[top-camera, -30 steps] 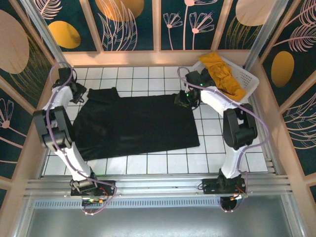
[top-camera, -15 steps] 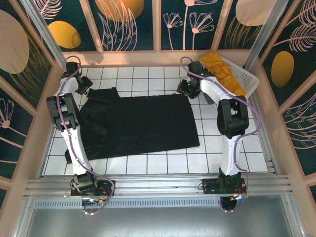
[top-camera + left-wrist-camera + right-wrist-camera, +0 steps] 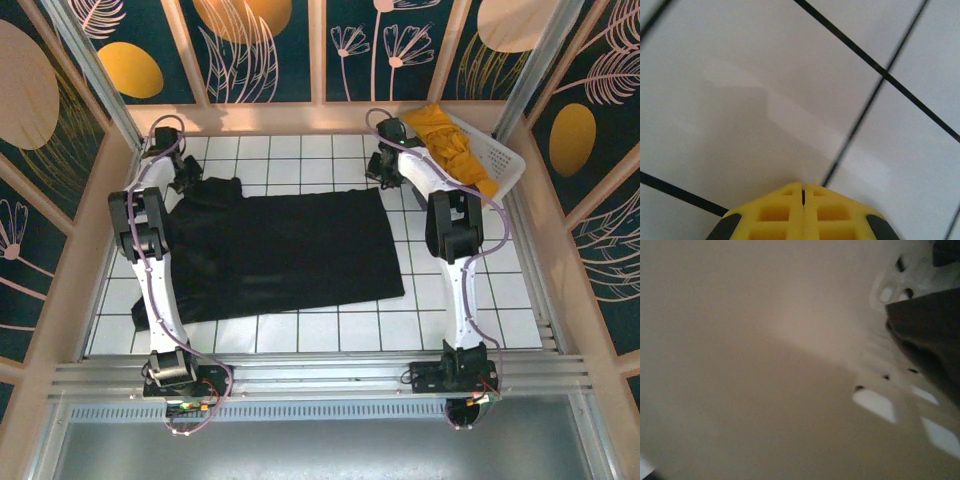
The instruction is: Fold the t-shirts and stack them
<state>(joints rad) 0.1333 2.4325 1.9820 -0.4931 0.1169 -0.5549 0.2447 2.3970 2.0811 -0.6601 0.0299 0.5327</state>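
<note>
The large black t-shirt [image 3: 285,250] lies spread flat on the white tiled floor. The mustard yellow t-shirt [image 3: 450,140] is bunched in the white basket [image 3: 500,160] at the back right. My left gripper [image 3: 186,172] hovers at the shirt's far left corner, by the folded sleeve. In the left wrist view its yellow fingers [image 3: 803,186] are shut, over bare tile. My right gripper [image 3: 384,170] hangs just beyond the shirt's far right corner, beside the basket; its fingers are too small to read. A dark cloth [image 3: 932,335] shows against the slotted basket wall [image 3: 890,285] in the blurred right wrist view.
A low beige wall [image 3: 300,118] runs along the back of the floor, close to both grippers. Bare tiles [image 3: 470,290] lie right of the shirt and along its near edge. A metal rail [image 3: 320,375] carries the arm bases in front.
Both arms have stretched toward the back wall. The left gripper moved from the shirt's left side to its far left corner. The right gripper moved away from the shirt's far right corner toward the basket.
</note>
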